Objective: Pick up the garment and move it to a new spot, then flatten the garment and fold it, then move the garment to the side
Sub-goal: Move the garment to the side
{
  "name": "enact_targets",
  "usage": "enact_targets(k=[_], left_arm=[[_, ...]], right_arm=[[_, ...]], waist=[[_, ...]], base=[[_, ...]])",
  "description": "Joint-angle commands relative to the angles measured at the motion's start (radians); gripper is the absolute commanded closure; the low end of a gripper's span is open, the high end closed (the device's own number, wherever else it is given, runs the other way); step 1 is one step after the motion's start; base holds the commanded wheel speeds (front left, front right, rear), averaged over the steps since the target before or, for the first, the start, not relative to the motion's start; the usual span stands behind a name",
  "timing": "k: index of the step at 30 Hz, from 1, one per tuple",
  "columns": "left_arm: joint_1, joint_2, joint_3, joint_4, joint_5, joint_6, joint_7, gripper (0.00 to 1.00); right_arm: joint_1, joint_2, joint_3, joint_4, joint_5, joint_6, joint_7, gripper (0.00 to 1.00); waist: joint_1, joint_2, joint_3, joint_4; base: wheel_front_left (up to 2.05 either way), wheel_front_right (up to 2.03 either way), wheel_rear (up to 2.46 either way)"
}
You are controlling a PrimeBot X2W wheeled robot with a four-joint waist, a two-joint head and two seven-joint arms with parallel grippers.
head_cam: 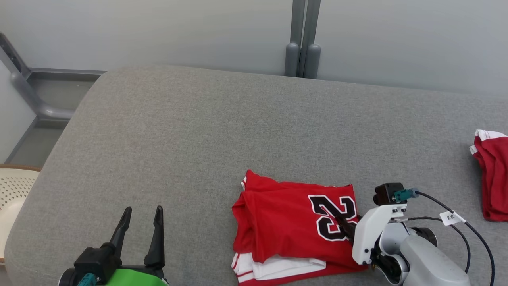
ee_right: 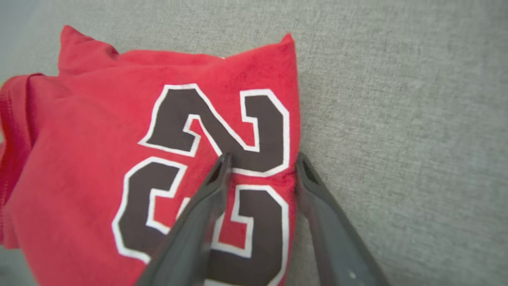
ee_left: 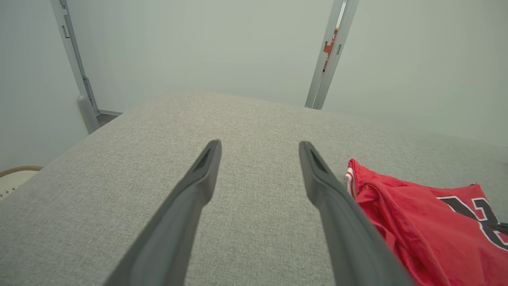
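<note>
In the head view, the folded red garment (head_cam: 285, 226) is seen lying on the grey padded surface (head_cam: 178, 131), with the left gripper (head_cam: 143, 208) spread above bare fabric to its left. In the left wrist view, its fingers are shown wide apart. In the right wrist view, the right gripper (ee_right: 262, 155) is seen parted astride the garment's edge.

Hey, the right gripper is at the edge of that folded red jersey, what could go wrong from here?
1. The right gripper straddles only the edge of the red jersey, one finger on the number; closing there may catch just the top layers, and the fold could open.
2. The left gripper hangs open, apart from the jersey, so a one-sided pull might skew it.
3. Another red garment lies at the right; sliding that way could overlap them.
</note>
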Motion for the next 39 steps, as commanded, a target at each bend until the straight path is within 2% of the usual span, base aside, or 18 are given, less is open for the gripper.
enact_targets(k=[1,8,19,26,32,39], left_arm=[[-0.019,0.006,0.001,0.001,0.001,-0.002,-0.006,0.00],[-0.030,0.014,0.015,-0.014,0.002,0.009,-0.007,0.00],[-0.103,0.012,0.002,-0.046,0.023,0.003,-0.007,0.00],[-0.145,0.014,-0.025,-0.040,0.037,-0.003,-0.007,0.00],[-0.175,0.023,-0.053,-0.031,0.044,-0.007,-0.007,0.00],[-0.234,0.046,-0.094,-0.028,0.053,-0.011,0.001,0.00]], right_arm=[[-0.010,0.000,0.013,-0.002,0.005,0.000,-0.013,1.00],[-0.072,-0.042,0.044,-0.055,0.013,0.000,-0.115,1.00],[-0.187,-0.160,0.072,-0.109,0.054,0.000,-0.206,1.00],[-0.219,-0.181,0.087,-0.102,0.083,0.000,-0.249,1.00],[-0.255,-0.183,0.116,-0.102,0.107,0.000,-0.275,1.00],[-0.397,-0.219,0.158,-0.102,0.128,-0.001,-0.287,1.00]], waist=[[0.0000,0.0000,0.003,-0.003],[0.0000,0.0000,0.011,-0.067],[0.0000,0.0000,0.081,-0.262],[0.0000,0.0000,0.119,-0.366],[0.0000,0.0000,0.159,-0.409],[0.0000,0.0000,0.270,-0.411]], base=[[0.00,0.00,0.00],[0.00,0.00,0.00],[0.00,0.00,0.00],[0.00,0.00,0.00],[0.00,0.00,0.00],[0.00,0.00,0.00]])
